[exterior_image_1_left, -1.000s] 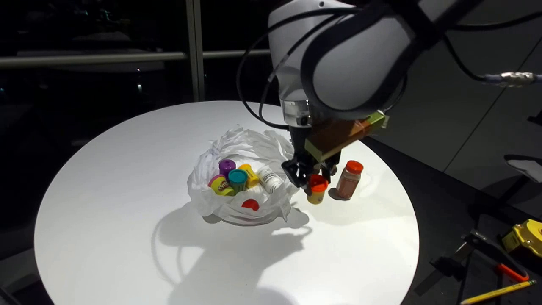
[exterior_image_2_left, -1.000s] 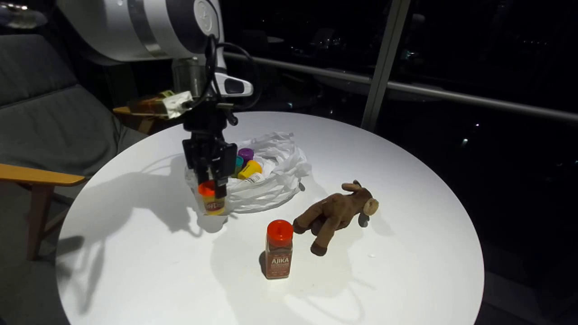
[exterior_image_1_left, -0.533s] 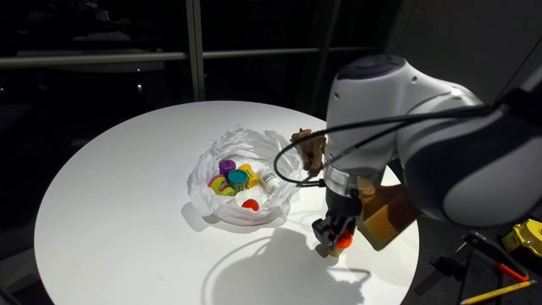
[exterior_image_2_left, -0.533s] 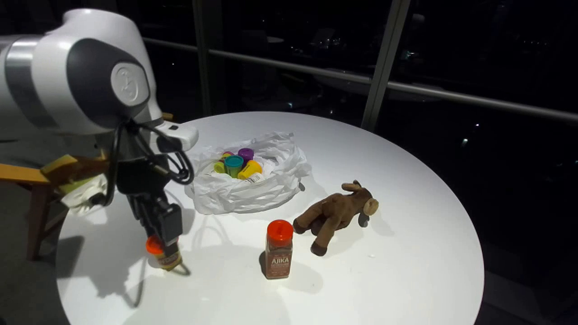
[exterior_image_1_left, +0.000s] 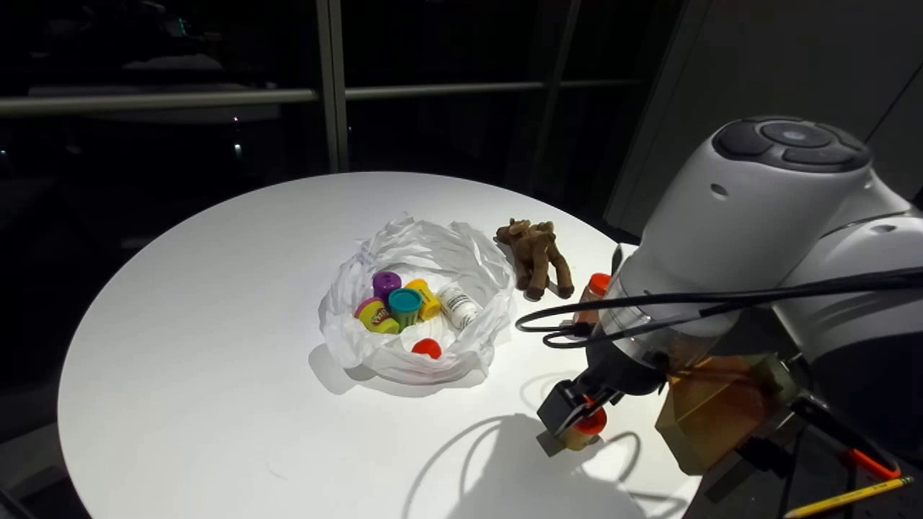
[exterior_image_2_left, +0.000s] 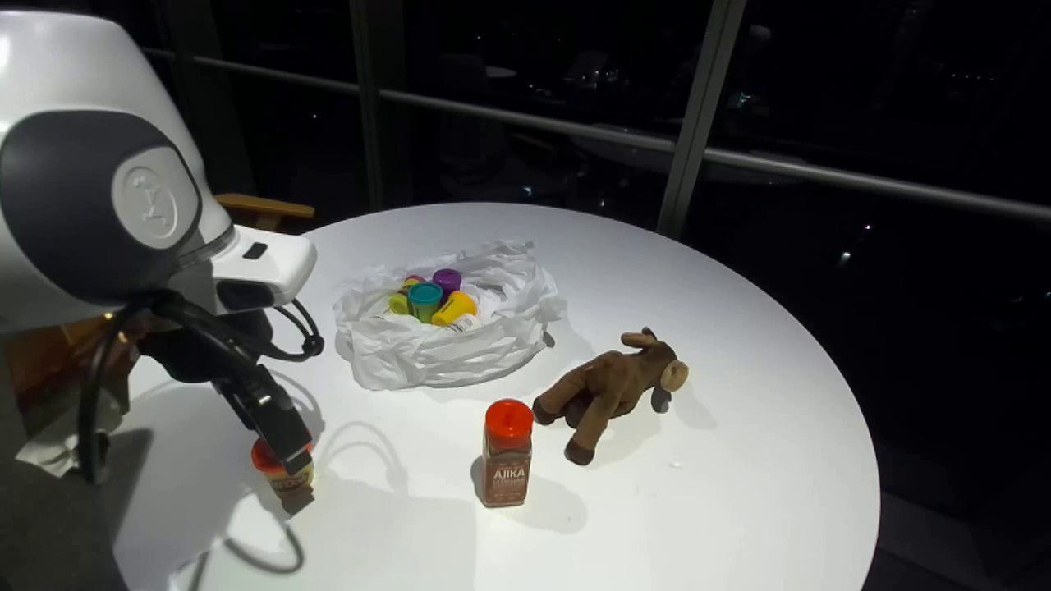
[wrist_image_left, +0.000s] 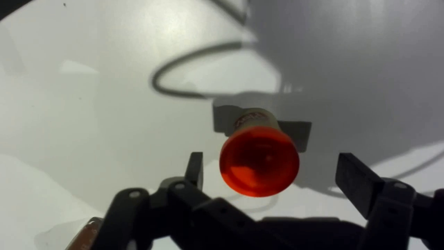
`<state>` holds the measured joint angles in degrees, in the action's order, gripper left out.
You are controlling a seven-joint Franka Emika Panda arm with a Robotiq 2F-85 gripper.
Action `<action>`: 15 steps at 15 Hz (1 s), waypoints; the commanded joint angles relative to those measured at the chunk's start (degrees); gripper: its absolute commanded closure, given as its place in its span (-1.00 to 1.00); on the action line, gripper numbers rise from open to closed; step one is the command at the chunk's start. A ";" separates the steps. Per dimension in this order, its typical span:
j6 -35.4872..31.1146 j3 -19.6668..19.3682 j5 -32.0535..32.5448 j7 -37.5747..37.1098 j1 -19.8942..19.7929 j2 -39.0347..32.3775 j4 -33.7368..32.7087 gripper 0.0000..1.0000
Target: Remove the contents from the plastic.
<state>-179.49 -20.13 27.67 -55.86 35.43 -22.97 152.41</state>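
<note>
The white plastic bag (exterior_image_1_left: 342, 339) lies open on the round table; it also shows in an exterior view (exterior_image_2_left: 443, 357). In it are a purple-lidded can (exterior_image_1_left: 386, 282), a teal-lidded can (exterior_image_1_left: 405, 308), a yellow can (exterior_image_1_left: 427, 301), a pink-lidded can (exterior_image_1_left: 375, 316), a white bottle (exterior_image_1_left: 459, 306) and a red-topped item (exterior_image_1_left: 427, 349), mostly hidden by plastic. An orange-lidded yellow can (wrist_image_left: 259, 163) stands on the table outside the bag, seen in both exterior views (exterior_image_1_left: 585, 427) (exterior_image_2_left: 287, 478). My gripper (wrist_image_left: 270, 166) is open around it, with a gap on each side.
A red-capped spice jar (exterior_image_2_left: 507, 460) stands on the table beyond the can, partly behind the arm in an exterior view (exterior_image_1_left: 595, 290). A brown plush animal (exterior_image_2_left: 612, 382) lies beside the bag. The table edge (exterior_image_1_left: 692, 490) is near the gripper.
My gripper has carried the orange-lidded can away from beside the bag toward the table's near edge, and has opened around it. The bag and its contents have not moved.
</note>
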 commanded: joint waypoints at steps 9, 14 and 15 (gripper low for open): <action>21.21 -4.74 -3.54 1.38 8.60 14.44 -4.24 -1.00; 39.84 6.60 -5.87 18.34 -10.97 17.06 -16.54 -1.00; 41.38 9.26 -7.22 22.69 -14.66 17.28 -18.79 -1.00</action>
<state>-144.72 -18.26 23.76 -43.65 30.59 -6.86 140.07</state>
